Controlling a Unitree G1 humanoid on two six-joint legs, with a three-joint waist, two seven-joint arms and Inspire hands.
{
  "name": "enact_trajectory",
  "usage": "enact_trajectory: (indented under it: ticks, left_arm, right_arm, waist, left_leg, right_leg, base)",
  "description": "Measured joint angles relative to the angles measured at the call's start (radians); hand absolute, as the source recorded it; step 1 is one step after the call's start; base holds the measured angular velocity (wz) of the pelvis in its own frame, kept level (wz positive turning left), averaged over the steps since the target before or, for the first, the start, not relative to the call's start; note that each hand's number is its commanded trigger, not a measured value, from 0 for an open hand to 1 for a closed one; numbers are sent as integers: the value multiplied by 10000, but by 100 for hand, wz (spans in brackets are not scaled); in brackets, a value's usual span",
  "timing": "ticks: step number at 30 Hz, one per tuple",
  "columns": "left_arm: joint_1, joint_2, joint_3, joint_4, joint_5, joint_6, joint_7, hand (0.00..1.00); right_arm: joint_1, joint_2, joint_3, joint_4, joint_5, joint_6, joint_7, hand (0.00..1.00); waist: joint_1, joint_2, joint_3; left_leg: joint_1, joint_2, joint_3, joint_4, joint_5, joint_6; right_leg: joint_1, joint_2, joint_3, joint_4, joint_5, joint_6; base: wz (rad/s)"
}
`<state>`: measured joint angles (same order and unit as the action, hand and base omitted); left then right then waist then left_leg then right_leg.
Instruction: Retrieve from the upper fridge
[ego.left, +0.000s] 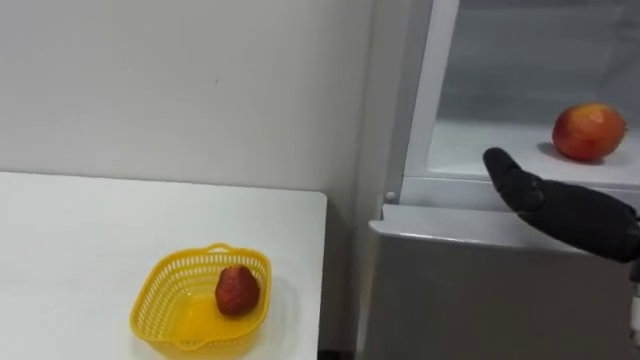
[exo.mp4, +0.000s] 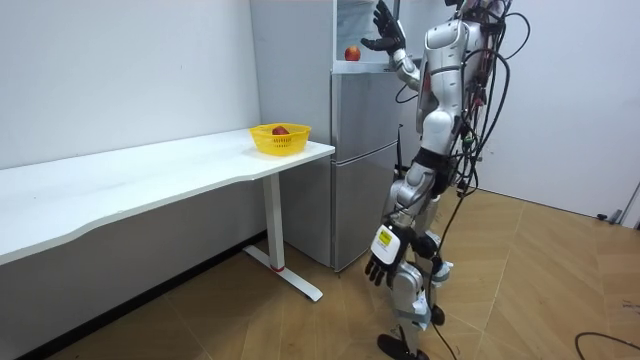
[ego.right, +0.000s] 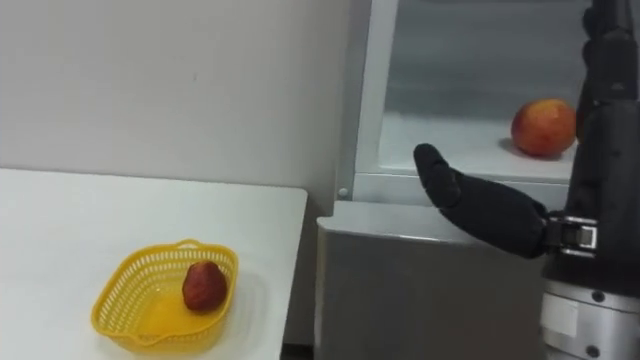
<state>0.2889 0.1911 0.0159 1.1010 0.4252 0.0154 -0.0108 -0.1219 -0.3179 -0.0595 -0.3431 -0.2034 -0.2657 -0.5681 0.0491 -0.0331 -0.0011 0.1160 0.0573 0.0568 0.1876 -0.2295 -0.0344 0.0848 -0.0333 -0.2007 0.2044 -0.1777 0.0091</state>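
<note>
White wall, white table (ego.left: 90, 230) on the left, and the grey fridge (ego.left: 480, 295) standing just beside it with its upper compartment open. The robot stands a short step back from the fridge front. On the upper shelf sits the round red-orange fruit (ego.left: 589, 131), alone, untouched. The right hand (ego.right: 500, 215) is raised at the compartment's mouth, fingers straight and spread upward, thumb reaching in over the lower edge, holding nothing, close to the fruit but apart from it. The left hand (exo.mp4: 382, 268) hangs down by the thigh, fingers relaxed and empty. Over on the table, near its corner, a yellow basket (ego.left: 160, 285) holds one small red fruit (ego.left: 237, 291).
</note>
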Motion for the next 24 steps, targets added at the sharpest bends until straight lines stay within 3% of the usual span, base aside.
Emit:
enact_trajectory:
  ticks: [5,13,17,21,24]
  left_arm:
    - [-14,1,-3,-2,2,10,23,0]
    - [-117,2,7,-3,7,27,15,0]
    - [-140,3,26,-9,11,68,-16,0]
    - [-110,-6,21,13,9,125,-142,0]
    - [-117,-2,22,2,21,169,-271,0]
  right_arm:
    - [278,0,-73,10,8,54,-248,0]
    - [277,-11,-119,242,58,66,-173,0]
    - [208,-215,-292,1043,271,76,-158,0]
    - [200,-298,-537,1420,601,497,-79,0]
    - [-266,-305,-816,1697,701,501,-67,0]
  waist:
    - [-123,-131,-39]
    - [-174,-197,8]
    - [-103,-227,7]
    - [-56,-291,2]
    - [-71,-344,94]
  left_leg:
    - [21,-2,159,4,0,1]
    - [164,5,244,-11,-3,2]
    - [196,7,229,-54,-3,2]
    - [187,6,228,-65,-2,2]
    - [157,6,230,-65,1,1]
  right_leg:
    - [-44,2,130,7,-1,1]
    - [-6,11,212,6,-1,2]
    - [39,18,212,7,-1,2]
    - [33,20,213,10,-1,2]
    - [-16,21,212,14,-5,5]
  base:
    - [-9]
    - [-3]
    - [0]
    - [0]
    - [0]
